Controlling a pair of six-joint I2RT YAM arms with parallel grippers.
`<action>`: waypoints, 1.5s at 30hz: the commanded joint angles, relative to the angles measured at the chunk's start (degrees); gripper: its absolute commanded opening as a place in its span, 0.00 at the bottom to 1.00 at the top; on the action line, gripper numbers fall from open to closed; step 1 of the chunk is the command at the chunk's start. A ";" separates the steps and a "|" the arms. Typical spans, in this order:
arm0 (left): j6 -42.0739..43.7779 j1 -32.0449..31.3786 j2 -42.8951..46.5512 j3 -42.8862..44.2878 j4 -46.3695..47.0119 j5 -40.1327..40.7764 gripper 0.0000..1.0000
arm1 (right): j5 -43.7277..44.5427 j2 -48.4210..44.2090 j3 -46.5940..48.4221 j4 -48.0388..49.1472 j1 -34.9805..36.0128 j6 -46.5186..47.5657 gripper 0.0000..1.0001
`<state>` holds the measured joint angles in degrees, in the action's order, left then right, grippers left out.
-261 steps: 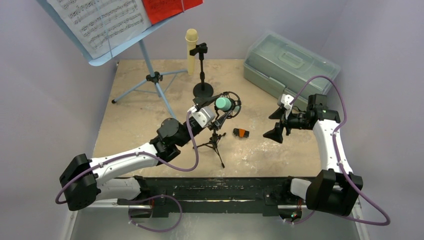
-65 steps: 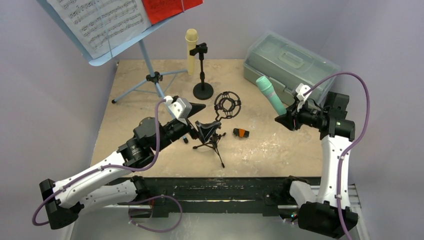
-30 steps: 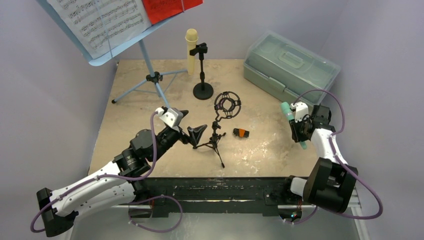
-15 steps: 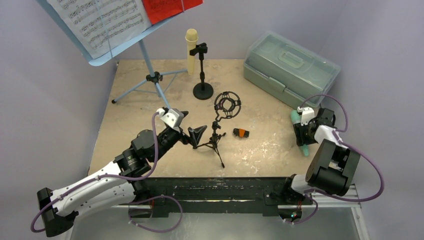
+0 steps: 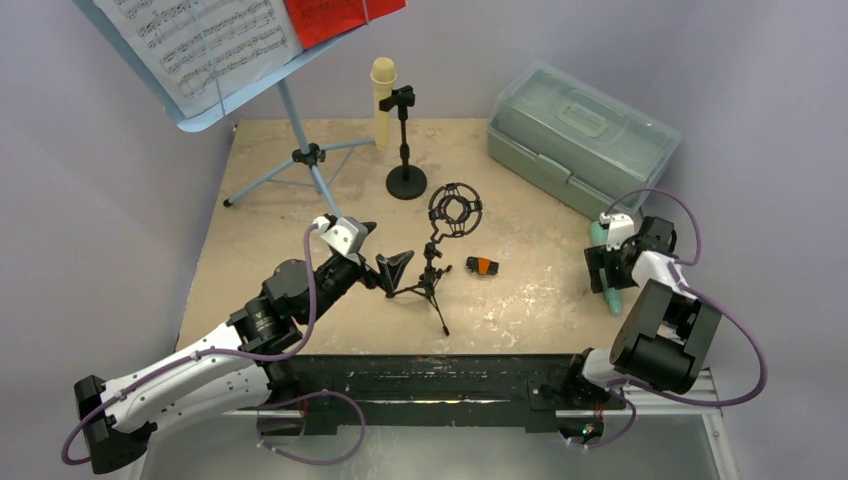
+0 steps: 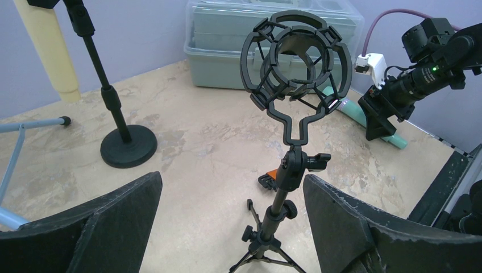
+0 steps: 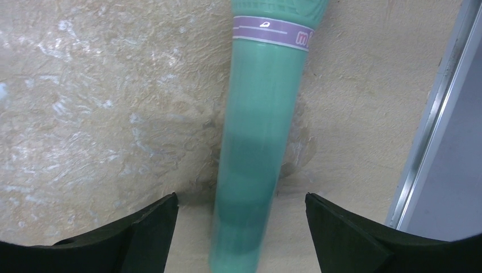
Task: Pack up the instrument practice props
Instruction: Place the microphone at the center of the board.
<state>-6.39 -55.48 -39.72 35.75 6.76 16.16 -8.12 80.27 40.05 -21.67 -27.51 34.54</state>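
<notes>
Since a couple of seconds ago, we have brought the teal microphone (image 7: 258, 131) down from the air in front of the case, and the right gripper (image 7: 241, 223) has let it go. It now lies flat on the table (image 5: 530, 300) by the right-hand edge. The jaws stand spread on either side of its handle, touching neither side. The translucent case (image 5: 575, 125) sits behind it, close by, with its lid shut.

We judge this step to be staging the props beside the case. Packing calls for lifting the right arm clear and opening that lid.

Our left gripper (image 6: 230, 196) hangs wide open, facing the empty shock-mount holder (image 6: 287, 170) on its small tripod, so closing on its stem looks like the next pick.
</notes>
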 commanded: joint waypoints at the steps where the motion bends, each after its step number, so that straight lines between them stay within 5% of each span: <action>1: 0.22 0.20 -0.03 -0.28 2.31 0.45 0.95 | -2.68 -3.62 3.31 -4.04 -0.27 1.09 0.87; 31: -0.16 0.16 -2.23 -0.88 3.42 -2.80 0.96 | -41.18 -14.50 16.83 -28.98 0.11 10.83 0.90; 45: 0.59 0.20 -5.10 -2.31 5.39 -10.99 0.96 | -56.97 -16.64 12.12 -34.21 10.13 27.39 0.94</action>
<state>-6.37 -55.48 -44.14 33.82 9.15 9.67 -58.26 66.17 54.17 -53.89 -20.10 54.76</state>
